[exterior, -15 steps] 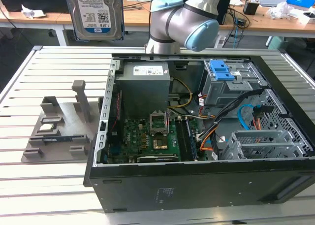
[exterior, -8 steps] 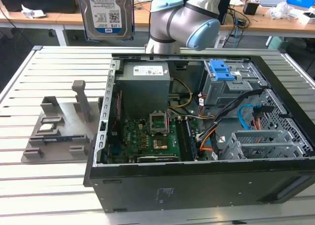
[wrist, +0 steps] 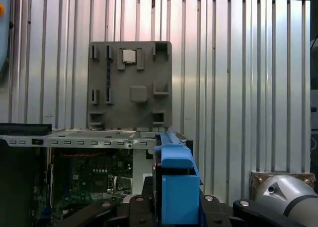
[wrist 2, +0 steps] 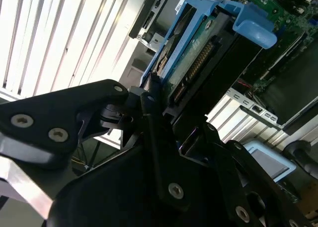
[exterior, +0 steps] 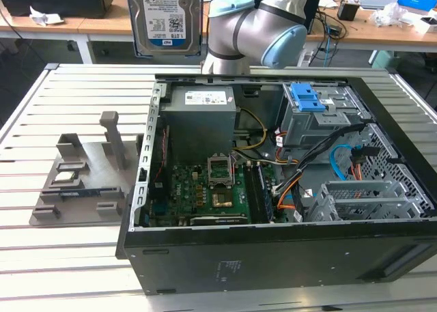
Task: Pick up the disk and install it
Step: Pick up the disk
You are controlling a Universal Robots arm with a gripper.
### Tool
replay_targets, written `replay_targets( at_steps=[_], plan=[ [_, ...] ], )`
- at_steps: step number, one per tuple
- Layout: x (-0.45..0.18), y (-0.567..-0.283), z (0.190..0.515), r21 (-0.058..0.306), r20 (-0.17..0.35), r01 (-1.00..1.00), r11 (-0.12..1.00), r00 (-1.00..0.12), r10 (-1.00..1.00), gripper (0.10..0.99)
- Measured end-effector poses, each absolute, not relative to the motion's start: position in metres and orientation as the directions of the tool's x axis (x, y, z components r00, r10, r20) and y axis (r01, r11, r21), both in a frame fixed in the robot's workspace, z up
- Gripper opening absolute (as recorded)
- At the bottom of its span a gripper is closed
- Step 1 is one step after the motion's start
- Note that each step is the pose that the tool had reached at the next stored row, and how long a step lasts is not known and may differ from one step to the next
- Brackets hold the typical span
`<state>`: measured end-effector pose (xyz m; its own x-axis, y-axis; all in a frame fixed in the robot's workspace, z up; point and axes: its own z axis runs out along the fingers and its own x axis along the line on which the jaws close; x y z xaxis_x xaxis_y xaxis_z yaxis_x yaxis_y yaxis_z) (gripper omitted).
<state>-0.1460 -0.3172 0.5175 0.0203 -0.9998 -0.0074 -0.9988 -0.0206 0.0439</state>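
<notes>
The disk (exterior: 167,17) hangs upright high above the back left of the open computer case (exterior: 273,257), label side facing the exterior view, its top cut off by the picture's edge. In the second wrist view my gripper (wrist 2: 166,95) is shut on the disk (wrist 2: 191,55), black fingers (wrist 2: 149,100) clamped on its blue carrier bracket (wrist 2: 253,28). The first wrist view looks down past the disk's blue bracket (wrist: 176,180), held between the gripper's black fingers (wrist: 134,207), to the case below.
Inside the case sit the motherboard (exterior: 205,189), the power supply (exterior: 201,114) and a grey drive cage (exterior: 314,124) with a blue latch (exterior: 307,97). A grey fixture plate (exterior: 82,182) lies on the slatted table (exterior: 68,257) at the exterior view's left. Desks stand behind.
</notes>
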Motion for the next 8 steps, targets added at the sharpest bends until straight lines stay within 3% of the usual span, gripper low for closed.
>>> replay_targets(
  at_steps=[8],
  plan=[
    [-0.116, -0.317, 0.517, 0.044, -0.007, -0.999, -0.021, 0.020, -1.000, 0.365]
  ],
)
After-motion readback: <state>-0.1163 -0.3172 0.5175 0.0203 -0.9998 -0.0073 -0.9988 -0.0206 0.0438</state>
